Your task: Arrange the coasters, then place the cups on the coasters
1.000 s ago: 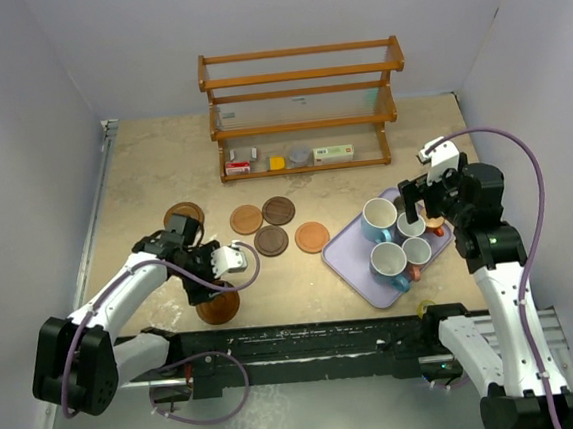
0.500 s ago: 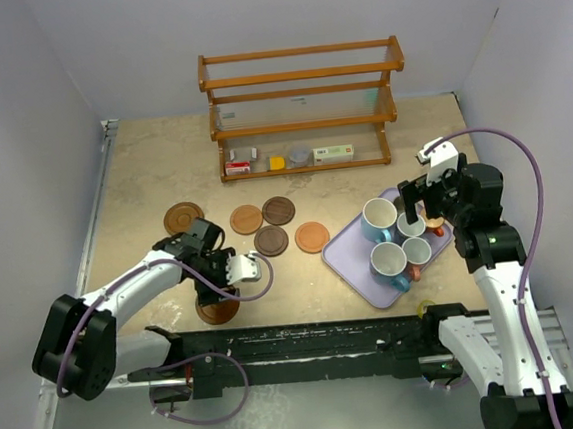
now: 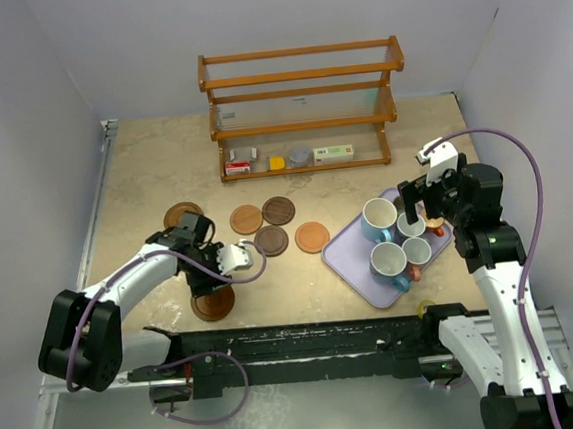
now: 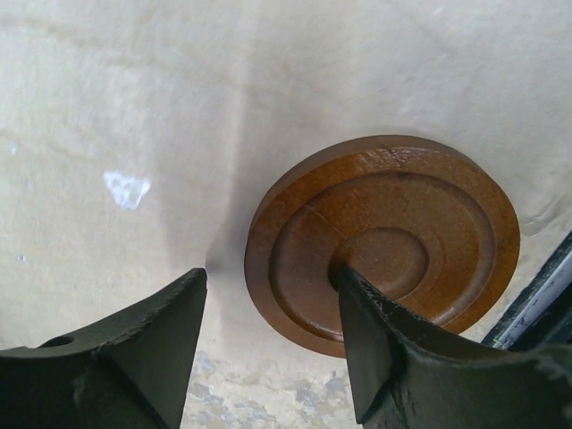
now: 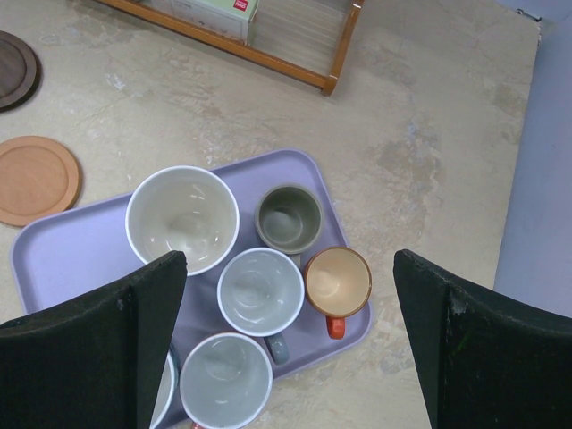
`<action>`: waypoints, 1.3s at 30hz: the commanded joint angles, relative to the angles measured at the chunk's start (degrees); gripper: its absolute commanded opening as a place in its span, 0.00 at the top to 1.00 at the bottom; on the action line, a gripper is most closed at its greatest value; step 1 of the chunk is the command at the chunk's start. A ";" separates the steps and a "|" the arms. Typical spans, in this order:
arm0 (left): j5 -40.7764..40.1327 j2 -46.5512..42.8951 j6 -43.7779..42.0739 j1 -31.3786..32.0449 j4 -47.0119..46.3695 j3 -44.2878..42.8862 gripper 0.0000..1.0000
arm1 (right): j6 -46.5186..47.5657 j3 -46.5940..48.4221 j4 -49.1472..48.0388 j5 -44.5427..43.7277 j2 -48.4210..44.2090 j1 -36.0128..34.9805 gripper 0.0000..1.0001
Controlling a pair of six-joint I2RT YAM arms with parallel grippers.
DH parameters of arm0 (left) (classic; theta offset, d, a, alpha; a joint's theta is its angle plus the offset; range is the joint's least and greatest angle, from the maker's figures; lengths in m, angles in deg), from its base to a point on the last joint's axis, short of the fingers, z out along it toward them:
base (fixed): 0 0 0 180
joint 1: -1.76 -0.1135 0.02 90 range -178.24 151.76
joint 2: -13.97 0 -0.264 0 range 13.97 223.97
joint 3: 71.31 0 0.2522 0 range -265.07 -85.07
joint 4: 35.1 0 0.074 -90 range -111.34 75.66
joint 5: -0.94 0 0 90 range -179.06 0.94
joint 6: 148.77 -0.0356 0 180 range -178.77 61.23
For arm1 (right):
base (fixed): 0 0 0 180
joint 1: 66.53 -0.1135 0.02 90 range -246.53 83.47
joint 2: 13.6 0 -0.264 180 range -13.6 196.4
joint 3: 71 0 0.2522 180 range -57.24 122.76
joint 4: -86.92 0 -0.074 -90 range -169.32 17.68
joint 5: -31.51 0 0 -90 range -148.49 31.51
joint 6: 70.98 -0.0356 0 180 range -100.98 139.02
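Note:
A dark grooved coaster lies flat near the table's front edge, also seen from above as a brown disc. My left gripper is open and straddles its rim, with one finger over its centre and the other over bare table. Several more coasters lie mid-table, one partly behind the left arm. Several cups stand on the lavender tray, among them an orange one. My right gripper hovers open above them, holding nothing.
A wooden rack with small boxes stands at the back. A black rail runs along the front edge, just beyond the grooved coaster. Walls close in on the left and right.
The left wrist has shifted back toward the coaster row and its jaws have narrowed. The grooved coaster stays by the front edge. The right arm has not moved.

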 commanded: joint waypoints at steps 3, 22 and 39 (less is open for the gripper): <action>-9.35 1.32 -8.41 -8.96 -4.36 2.37 0.45 | 0.73 0.21 -1.11 -0.52 0.19 0.09 0.00; -9.58 10.81 -6.03 -20.77 -14.35 -4.62 0.46 | 0.75 0.55 -0.86 0.15 0.78 0.01 0.00; -4.00 13.01 1.56 -20.73 -15.84 -8.98 0.46 | 1.08 0.71 -0.58 0.15 0.97 0.04 0.00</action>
